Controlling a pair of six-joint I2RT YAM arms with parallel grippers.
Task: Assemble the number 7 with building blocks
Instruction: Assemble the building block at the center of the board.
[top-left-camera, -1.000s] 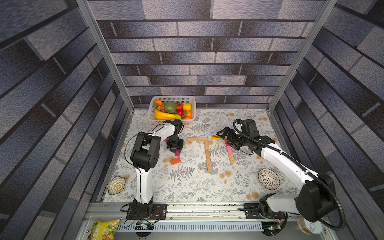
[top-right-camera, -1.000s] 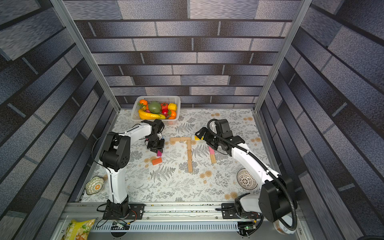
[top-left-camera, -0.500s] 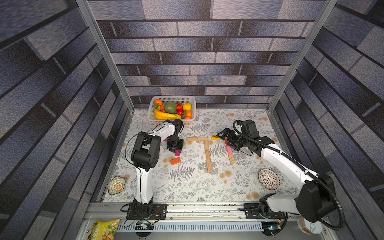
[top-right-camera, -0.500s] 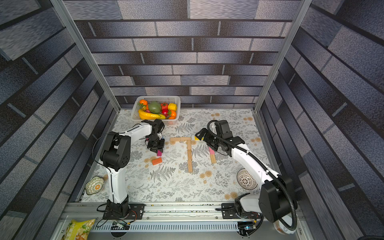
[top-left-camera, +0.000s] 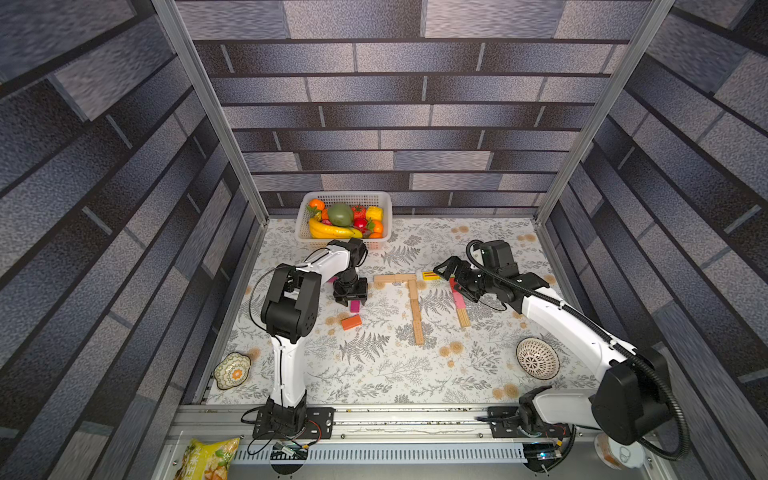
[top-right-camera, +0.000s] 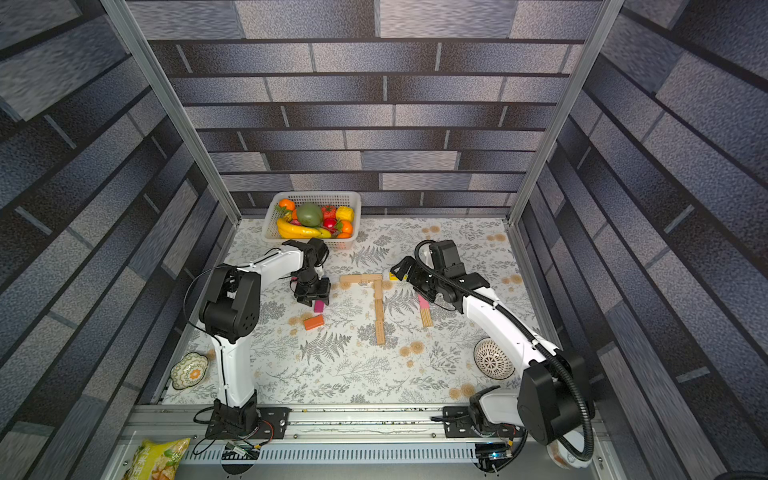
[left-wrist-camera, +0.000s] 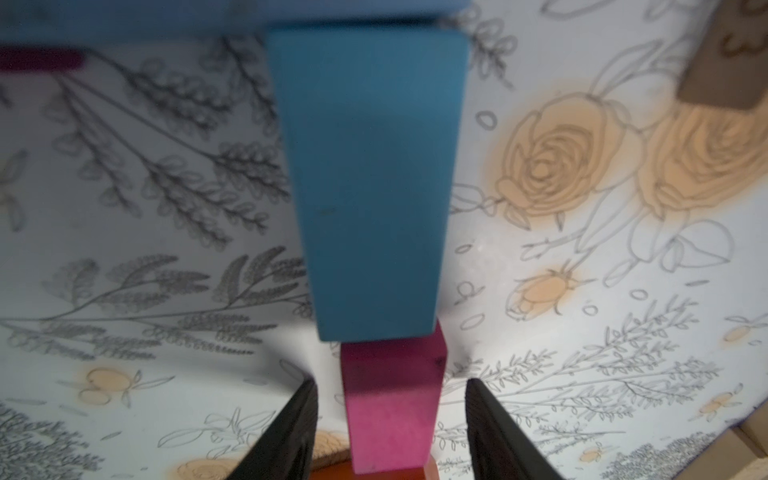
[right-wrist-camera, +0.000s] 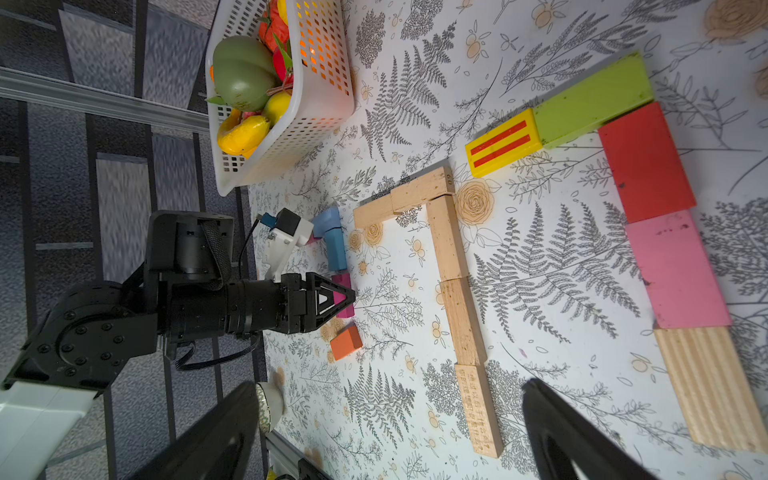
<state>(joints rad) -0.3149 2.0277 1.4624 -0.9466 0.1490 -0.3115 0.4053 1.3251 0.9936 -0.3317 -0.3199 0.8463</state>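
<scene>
In both top views the left tool (top-left-camera: 351, 298) hangs over a magenta block (top-left-camera: 354, 306) left of the tan number 7 (top-left-camera: 415, 307). Only the left wrist view shows its fingers (left-wrist-camera: 291, 432) released, clear of that block. The right wrist view shows the right tool (right-wrist-camera: 390, 432) spread wide, empty.

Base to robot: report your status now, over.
Left tool open, astride magenta block, not touching. Right tool open, empty. Magenta end to end with blue block; orange block apart. Nothing in the way.
</scene>
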